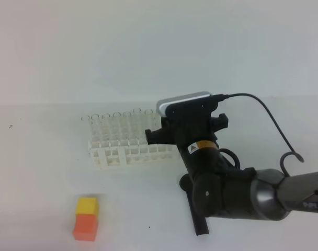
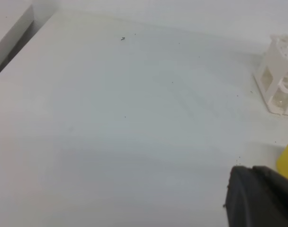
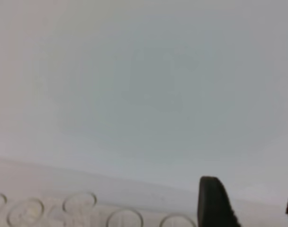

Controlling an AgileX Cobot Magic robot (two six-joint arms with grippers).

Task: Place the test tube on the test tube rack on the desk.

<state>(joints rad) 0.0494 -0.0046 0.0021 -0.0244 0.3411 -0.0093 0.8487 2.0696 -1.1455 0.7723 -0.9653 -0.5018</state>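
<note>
Pale, bare counter (image 1: 38, 178) fills every view, with a blank wall behind; on it stands one white rack (image 1: 122, 157), and upright in its back row are clear tubes, about seven by their rims, though blur makes that count unsure.

The right end effector (image 3: 253, 203) hangs just above the rack's right end with its fingers apart and nothing visible between them. The test tube (image 1: 149, 121) nearest it stands in a hole there, so I judge the placing is at the release stage and the tube is already seated, though which tube is the task's own I cannot tell. The next move calls for a straight lift away, keeping the fingers off the neighbouring rims.

The left end effector (image 2: 250, 189) has its fingers together, holding nothing, low over bare counter and well apart from the rack.

Otherwise I count one orange-and-yellow block (image 1: 86, 218) and one black tool (image 1: 200, 222) lying under the right arm.
</note>
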